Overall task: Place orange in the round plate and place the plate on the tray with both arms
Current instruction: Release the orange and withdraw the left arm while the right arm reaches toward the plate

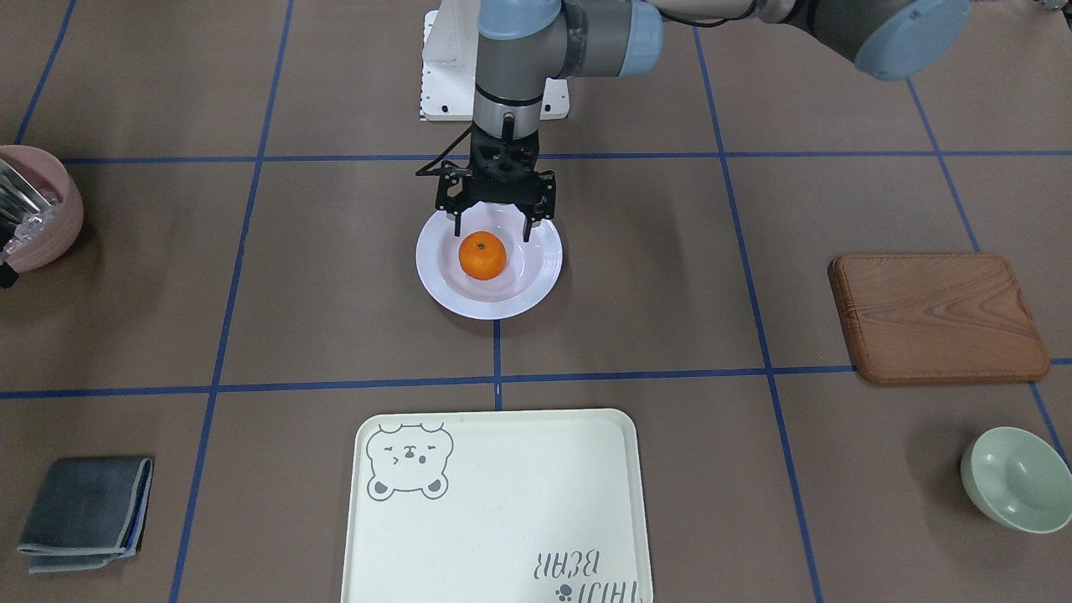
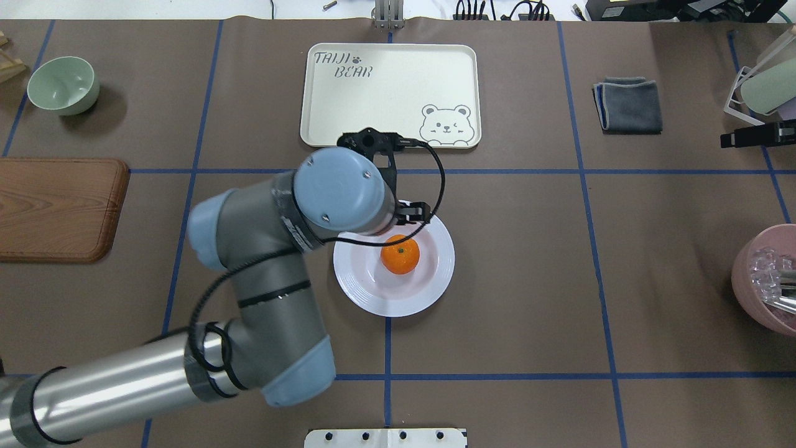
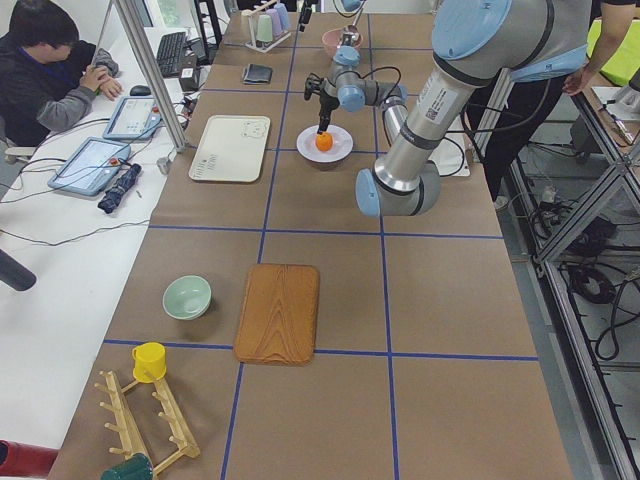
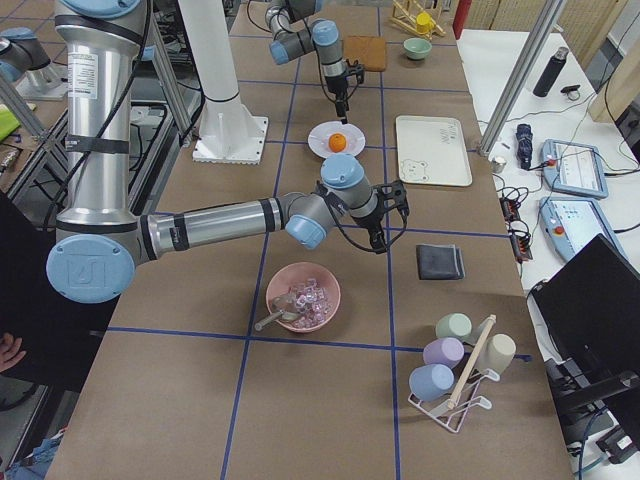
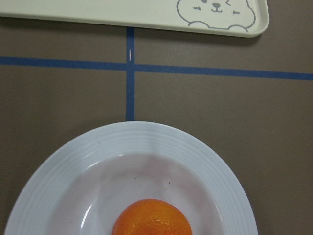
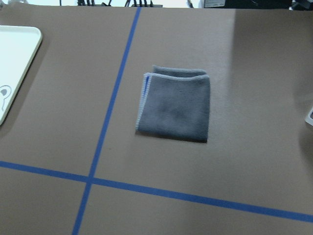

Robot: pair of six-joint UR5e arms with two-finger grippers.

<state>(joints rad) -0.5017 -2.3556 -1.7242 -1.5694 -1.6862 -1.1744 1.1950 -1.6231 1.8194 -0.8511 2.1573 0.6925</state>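
While my left gripper hangs wide open and empty over the round plate, the orange sits inside it. A blue tape line crosses between plate and tray, with the wooden board well aside. My right gripper is open, too.

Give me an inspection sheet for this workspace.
Surface: brown table, blue tape grid.
Job's things: orange in plate; tray bare, apart from plate.
Clutter: board, green bowl, cloth, pink bowl with clear pieces.
Grippers: left gripper open above the orange; right gripper hovers near the cloth, also open.
Cables: black cable loops off the left wrist above the plate.
Surroundings: seated person at a side desk.
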